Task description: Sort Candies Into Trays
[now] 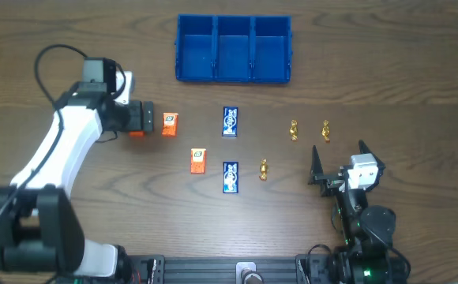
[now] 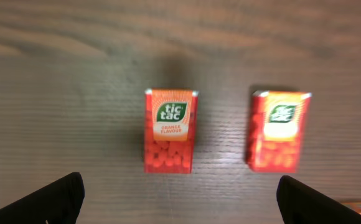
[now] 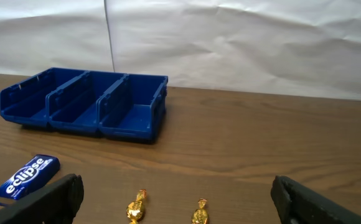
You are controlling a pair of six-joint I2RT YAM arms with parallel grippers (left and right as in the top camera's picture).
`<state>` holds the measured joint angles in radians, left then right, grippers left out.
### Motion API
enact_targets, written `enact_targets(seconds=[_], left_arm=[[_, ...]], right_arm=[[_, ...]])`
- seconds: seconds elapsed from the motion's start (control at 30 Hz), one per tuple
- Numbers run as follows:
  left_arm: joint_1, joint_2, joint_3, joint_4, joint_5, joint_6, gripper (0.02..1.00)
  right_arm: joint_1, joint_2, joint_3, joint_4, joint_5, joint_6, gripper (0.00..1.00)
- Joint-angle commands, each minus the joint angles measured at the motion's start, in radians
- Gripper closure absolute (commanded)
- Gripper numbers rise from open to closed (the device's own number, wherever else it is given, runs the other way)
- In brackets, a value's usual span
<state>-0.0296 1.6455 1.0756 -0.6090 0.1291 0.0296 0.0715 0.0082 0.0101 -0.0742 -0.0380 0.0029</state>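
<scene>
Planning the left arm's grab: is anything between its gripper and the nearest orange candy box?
Nothing visible does. The left gripper is open and faces the orange candy box across bare table. The second orange box lies off to one side, apart from the first and outside the line between the fingers.

A blue three-bin tray (image 1: pixel 234 49) stands farthest from the arms' bases, its bins side by side. Short of it the sweets lie flat and apart: one orange mint box (image 1: pixel 170 124) and a nearer orange mint box (image 1: pixel 199 160) at left, a far blue gum pack (image 1: pixel 230 121) and a near blue gum pack (image 1: pixel 230 177) in line at centre. At right lie a left gold-wrapped candy (image 1: pixel 294 129) and a right gold-wrapped candy (image 1: pixel 325 130) side by side, with a third gold-wrapped candy (image 1: pixel 264 169) just beside the near pack.
</scene>
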Motion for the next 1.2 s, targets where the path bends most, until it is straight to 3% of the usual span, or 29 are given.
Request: enact_targets(seconds=[0.03, 1.2], left_arm=[[0.003, 0.084, 0.013, 0.02, 0.01, 0.041, 0.018], [0.016, 0.229, 0.013, 0.113, -0.054, 0.072, 0.134]], right_arm=[[0.006, -0.005, -0.002, -0.005, -0.005, -0.011, 0.003], [0.006, -0.005, -0.002, -0.005, -0.005, -0.011, 0.003]])
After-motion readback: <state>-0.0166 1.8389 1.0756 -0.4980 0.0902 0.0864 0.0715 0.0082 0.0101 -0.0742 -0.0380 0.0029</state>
